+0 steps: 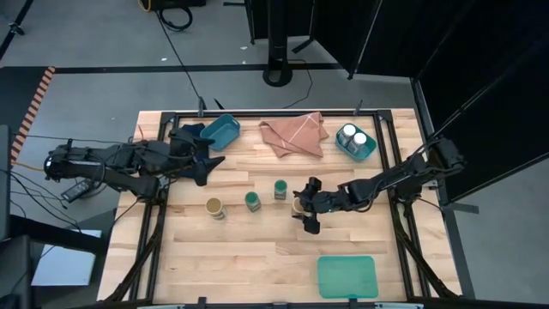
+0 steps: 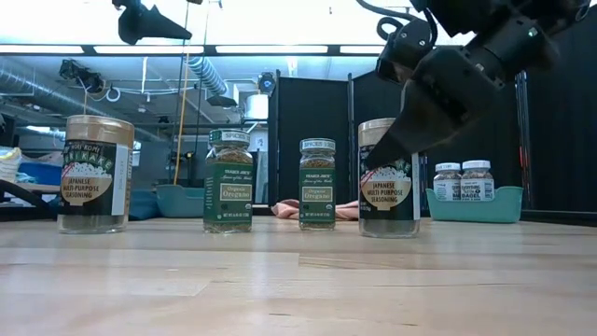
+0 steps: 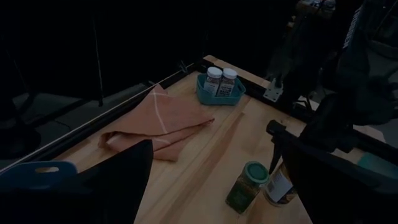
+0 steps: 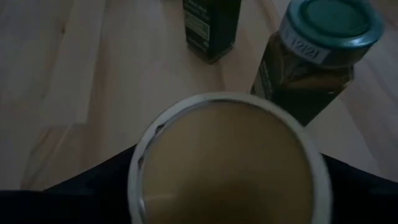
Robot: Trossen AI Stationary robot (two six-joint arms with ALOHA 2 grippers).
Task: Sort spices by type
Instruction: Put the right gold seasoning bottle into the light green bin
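Four jars stand upright in a row mid-table. They are a tan-topped jar [image 1: 214,208], two green-lidded jars [image 1: 252,201] [image 1: 280,189], and a second tan-topped jar [image 1: 298,204] [image 2: 387,187]. Two white-lidded jars [image 1: 356,138] stand in the far right teal bin [image 1: 371,151]. My right gripper [image 1: 308,206] is open and low over the second tan-topped jar [image 4: 227,165], one finger on each side of it. I cannot tell if they touch it. My left gripper [image 1: 208,161] is open and holds nothing, hovering beside the far left teal bin [image 1: 220,130].
A folded salmon cloth [image 1: 294,134] lies at the far edge between the two bins. A flat green tray [image 1: 346,276] sits at the near right. Bare wood lies between the jar row and the near edge. A black frame borders the table.
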